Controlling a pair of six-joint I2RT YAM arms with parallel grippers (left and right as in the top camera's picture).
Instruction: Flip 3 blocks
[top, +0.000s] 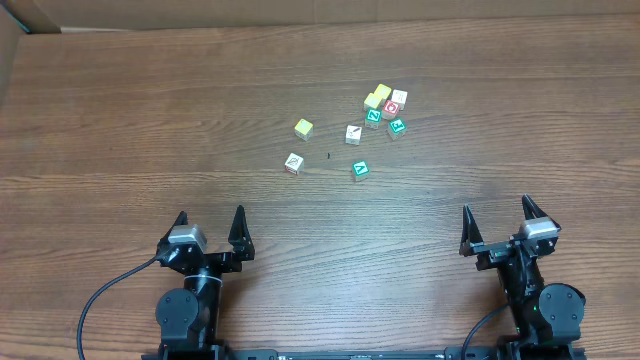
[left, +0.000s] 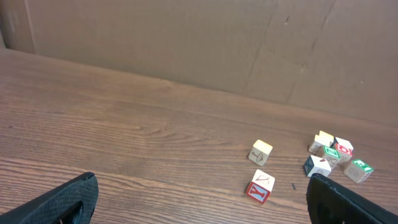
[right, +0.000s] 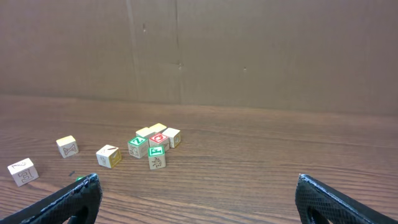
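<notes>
Three blocks lie apart from the cluster in the overhead view: a white block with a reddish mark (top: 293, 163), a white block (top: 353, 133) and a teal-green block with a white letter (top: 361, 170). My left gripper (top: 210, 218) stands open near the table's front left, well short of them. My right gripper (top: 497, 210) is open at the front right. In the left wrist view the left gripper (left: 200, 185) is empty, with the white block (left: 260, 186) showing a red Y side. The right gripper (right: 198, 182) holds nothing; the white blocks (right: 23, 172) (right: 108, 156) lie far left.
A cluster of yellow (top: 378, 96), green (top: 373, 118), red (top: 391, 109) and white (top: 399, 98) cubes lies at the back right. A lone yellowish cube (top: 304, 128) sits left of it. A cardboard wall (right: 199, 50) borders the table's far side.
</notes>
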